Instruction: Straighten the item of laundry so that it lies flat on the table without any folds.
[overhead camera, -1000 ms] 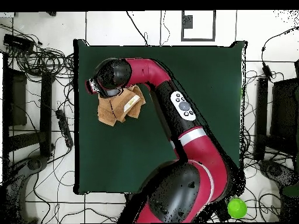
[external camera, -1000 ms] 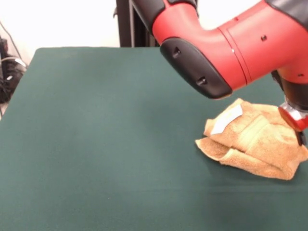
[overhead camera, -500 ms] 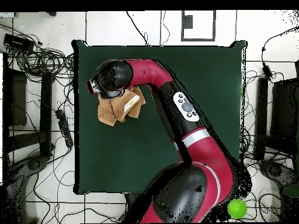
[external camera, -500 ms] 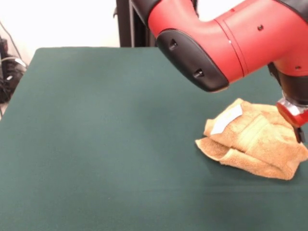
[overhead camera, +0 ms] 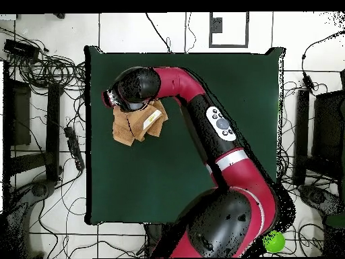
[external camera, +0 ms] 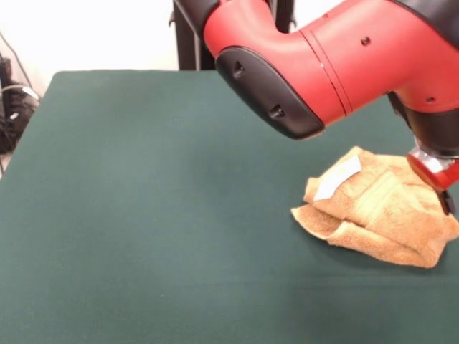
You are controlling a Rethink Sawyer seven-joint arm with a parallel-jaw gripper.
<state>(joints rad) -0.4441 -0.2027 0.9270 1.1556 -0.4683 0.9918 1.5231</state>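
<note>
The item of laundry [external camera: 380, 211] is a golden-orange towel, bunched and folded over itself near the right side of the table [external camera: 143, 179] in the front view. Its white label [external camera: 337, 178] faces up on the left flap. My gripper [external camera: 446, 197] hangs at the towel's far right edge, mostly cut off by the picture's edge, so its state is unclear. In the overhead view the towel [overhead camera: 135, 125] lies near the left edge of the table [overhead camera: 222, 88]. The arm's wrist [overhead camera: 128, 91] covers the towel's upper part there, and the gripper's tip shows at the wrist's left end.
The big red arm link [external camera: 323, 64] spans above the table's far right part. Cables [overhead camera: 47, 67] and dark stands [overhead camera: 20, 121] crowd the floor left of the table. A green ball [overhead camera: 273, 241] lies on the floor by the robot's base.
The red arm link has swung a little left and up in the front view, and the wrist has lifted slightly. The towel has kept its shape and place.
</note>
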